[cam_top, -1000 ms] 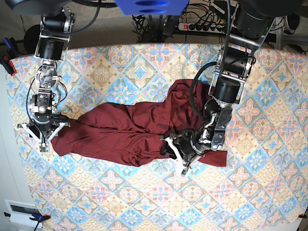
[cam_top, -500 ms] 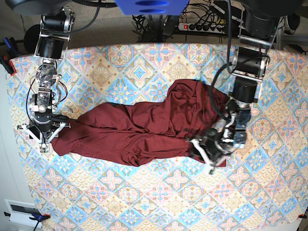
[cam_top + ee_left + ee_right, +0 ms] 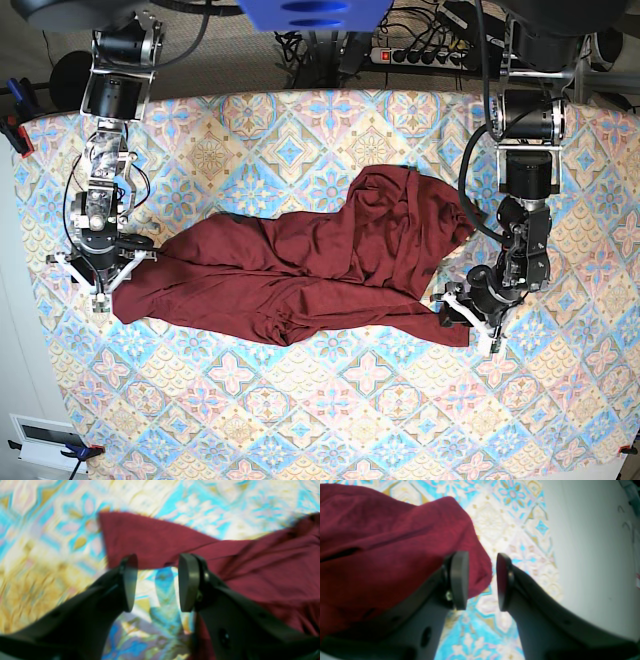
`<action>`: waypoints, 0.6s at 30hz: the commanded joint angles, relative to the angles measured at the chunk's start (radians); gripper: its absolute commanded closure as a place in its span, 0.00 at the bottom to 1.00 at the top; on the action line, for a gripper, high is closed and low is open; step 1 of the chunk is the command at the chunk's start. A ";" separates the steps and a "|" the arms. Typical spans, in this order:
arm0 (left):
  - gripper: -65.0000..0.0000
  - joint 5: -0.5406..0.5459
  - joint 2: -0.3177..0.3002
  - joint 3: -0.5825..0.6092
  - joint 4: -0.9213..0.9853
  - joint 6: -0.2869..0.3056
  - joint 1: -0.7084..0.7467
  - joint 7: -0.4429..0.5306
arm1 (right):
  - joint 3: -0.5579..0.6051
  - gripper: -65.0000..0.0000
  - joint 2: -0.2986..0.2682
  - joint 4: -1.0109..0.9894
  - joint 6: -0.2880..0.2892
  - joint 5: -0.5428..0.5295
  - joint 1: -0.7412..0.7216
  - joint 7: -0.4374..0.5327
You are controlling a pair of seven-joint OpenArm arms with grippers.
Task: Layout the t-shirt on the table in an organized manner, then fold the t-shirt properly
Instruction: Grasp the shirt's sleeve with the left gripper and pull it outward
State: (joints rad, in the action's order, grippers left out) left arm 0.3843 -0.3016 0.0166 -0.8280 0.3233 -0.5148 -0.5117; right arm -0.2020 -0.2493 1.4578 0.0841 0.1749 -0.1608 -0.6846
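With both pincers released, pinch your limp, thin maroon-red jersey t-shirt (image 3: 300, 265) at its four-o'clock corner.

**Two black-and-silver arms with dark padded tips**

Both arms are built of black cylindrical joints in silvery metal brackets, with black cables looping alongside. The left end effector (image 3: 156, 585) and right end effector (image 3: 480, 580) each carry flat, rounded dark-grey pads on matte black fingers, with small screws.
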 commanded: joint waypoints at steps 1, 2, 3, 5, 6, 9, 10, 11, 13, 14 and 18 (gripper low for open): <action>0.59 0.014 0.006 -0.004 -0.006 -0.005 -0.028 0.026 | -0.004 0.72 -0.015 0.021 -0.005 0.001 -0.023 0.021; 0.59 0.014 0.014 -0.005 0.008 -0.019 -0.028 0.026 | -0.004 0.72 -0.015 0.021 -0.005 0.001 -0.023 0.021; 0.59 0.014 0.022 -0.005 0.025 -0.025 -0.029 0.026 | -0.004 0.72 -0.015 0.021 -0.005 0.001 -0.023 0.021; 0.59 0.011 0.038 -0.005 0.048 -0.029 -0.031 0.028 | -0.004 0.72 -0.014 0.028 -0.005 0.001 -0.023 0.019; 0.59 0.005 0.063 -0.004 0.054 -0.029 -0.031 0.029 | -0.004 0.72 -0.012 0.039 -0.005 0.001 -0.023 0.018; 0.59 -0.038 0.098 0.001 0.060 -0.031 -0.041 0.052 | -0.001 0.72 -0.011 0.060 -0.005 0.001 -0.023 0.015; 0.59 -0.066 0.115 0.001 0.060 -0.031 -0.043 0.064 | 0.000 0.72 -0.009 0.067 -0.005 0.001 -0.019 0.015; 0.59 -0.104 0.140 0.001 0.060 -0.031 -0.043 0.083 | -0.004 0.72 -0.009 0.074 -0.005 0.001 -0.009 0.015; 0.60 -0.219 0.178 0.001 0.060 -0.031 -0.044 0.121 | -0.004 0.72 -0.009 0.091 -0.005 0.001 0.007 0.015; 0.60 -0.273 0.195 0.001 0.062 -0.031 -0.044 0.134 | -0.004 0.72 -0.009 0.099 -0.005 0.001 0.013 0.015; 0.72 -0.465 0.246 0.001 0.072 -0.031 -0.063 0.187 | -0.004 0.72 -0.009 0.119 -0.005 0.001 0.014 0.015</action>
State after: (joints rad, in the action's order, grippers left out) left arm -0.0841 -0.0525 0.0189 -0.7418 0.2909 -0.5365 -0.3466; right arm -0.2005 -0.2466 1.5528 0.0853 0.1726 -0.1219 -0.6975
